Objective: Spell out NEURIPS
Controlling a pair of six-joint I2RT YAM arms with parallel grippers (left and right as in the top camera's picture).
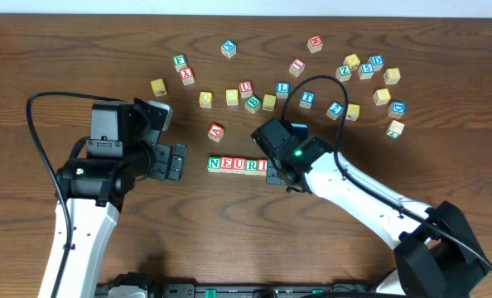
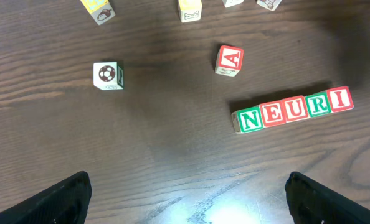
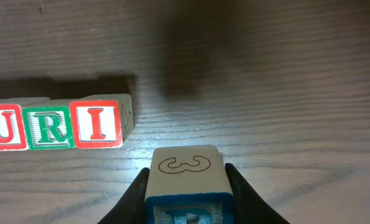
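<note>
Five cubes lie in a row reading NEURI [image 1: 238,165] at the table's middle, also in the left wrist view as the NEURI row [image 2: 294,110]. The red I cube [image 3: 98,124] ends the row on the right. My right gripper [image 3: 188,175] is shut on a blue-framed cube [image 3: 185,163], held just right of and slightly nearer than the I, a small gap between them. Its far side carries an outlined 3; its blue letter is cut off by the frame edge. From overhead, the right gripper [image 1: 277,174] hides this cube. My left gripper [image 1: 176,161] hangs open and holds nothing, left of the row.
Loose letter cubes are scattered across the far half of the table: a red A cube [image 1: 216,131] behind the row, an X cube [image 1: 229,48], a yellow cube [image 1: 157,86], and a cluster at the far right [image 1: 370,66]. A soccer-ball cube [image 2: 107,75] lies left of the A.
</note>
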